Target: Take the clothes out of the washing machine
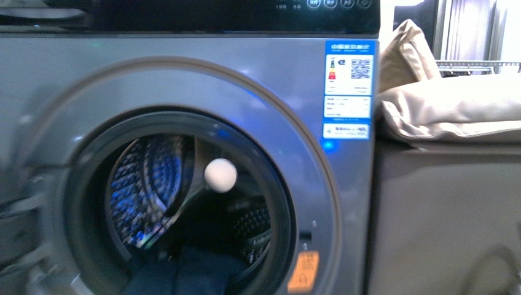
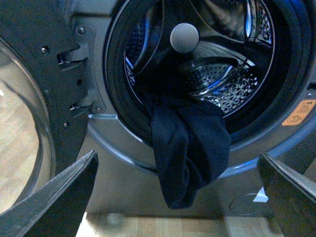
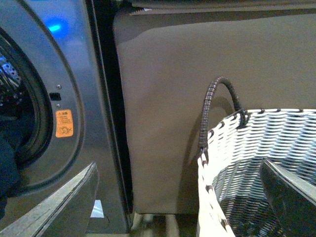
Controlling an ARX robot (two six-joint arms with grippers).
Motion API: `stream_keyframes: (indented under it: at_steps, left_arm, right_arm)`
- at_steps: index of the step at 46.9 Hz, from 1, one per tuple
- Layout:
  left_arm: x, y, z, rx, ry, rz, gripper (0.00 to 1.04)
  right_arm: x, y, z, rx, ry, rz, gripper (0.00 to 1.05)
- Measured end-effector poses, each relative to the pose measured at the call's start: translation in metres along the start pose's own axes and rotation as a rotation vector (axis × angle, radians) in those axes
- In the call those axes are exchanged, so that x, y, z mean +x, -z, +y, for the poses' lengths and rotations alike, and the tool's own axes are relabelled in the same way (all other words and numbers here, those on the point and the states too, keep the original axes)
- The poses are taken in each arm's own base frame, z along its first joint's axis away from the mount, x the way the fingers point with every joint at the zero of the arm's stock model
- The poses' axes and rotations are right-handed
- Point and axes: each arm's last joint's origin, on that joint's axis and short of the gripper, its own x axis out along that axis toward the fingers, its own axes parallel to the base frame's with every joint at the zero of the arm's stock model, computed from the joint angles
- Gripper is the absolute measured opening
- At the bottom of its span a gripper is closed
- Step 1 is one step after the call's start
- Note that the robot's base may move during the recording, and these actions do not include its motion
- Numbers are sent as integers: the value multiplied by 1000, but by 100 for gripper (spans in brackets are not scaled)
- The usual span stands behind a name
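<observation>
**Step in hand: grasp the garment at the drum mouth.**

1. Location of the workpiece. The clothes (image 2: 190,153) hang out of the washing machine (image 1: 184,80), draped over the rim of the round opening at about 6 o'clock. One folded lobe dangles below the rim, and the rest trails back into the perforated drum (image 2: 222,84). The door (image 2: 24,123) stands swung open at the 9 o'clock side of the opening.

2. Gripper condition. The left gripper (image 2: 177,157) is spread wide with nothing between its fingers. It faces the hanging lobe and is not yet in contact with it. The right gripper (image 3: 178,163) is likewise spread wide and empty. It is positioned in front of the woven basket (image 3: 256,143), which sits in front of the grey cabinet (image 1: 442,215) at 3 o'clock of the washer.

3. Recommended procedure.
   - Advance the left gripper straight toward the thick fold just below the 6 o'clock rim, where the cloth is bunched.
   - Bracket the fold fully before closing. A bite on a single loose layer is likely to slip.
   - Keep the fingers clear of the dark rim of the opening, because pinching it would stall the pull.
   - Draw the garment outward and slightly upward, so that the portion inside the drum slides over the rim rather than dragging against it.

4. Caution. The part of the garment inside the drum is in shadow, so its length cannot be determined. Allow for a long withdrawal.
</observation>
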Motion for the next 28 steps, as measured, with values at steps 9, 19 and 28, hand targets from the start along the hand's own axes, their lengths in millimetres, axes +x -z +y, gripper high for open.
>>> stream_keyframes:
  at_steps: [9, 19, 28]
  left_arm:
    - [0, 0, 0, 0, 0, 0, 98]
    - [13, -2, -7, -150, 184, 164, 98]
    - [49, -25, -19, -92, 199, 134, 98]
  right_arm:
    - [0, 0, 0, 0, 1, 0, 97]
    - [0, 0, 0, 0, 2, 0, 97]
    - [0, 0, 0, 0, 0, 0, 97]
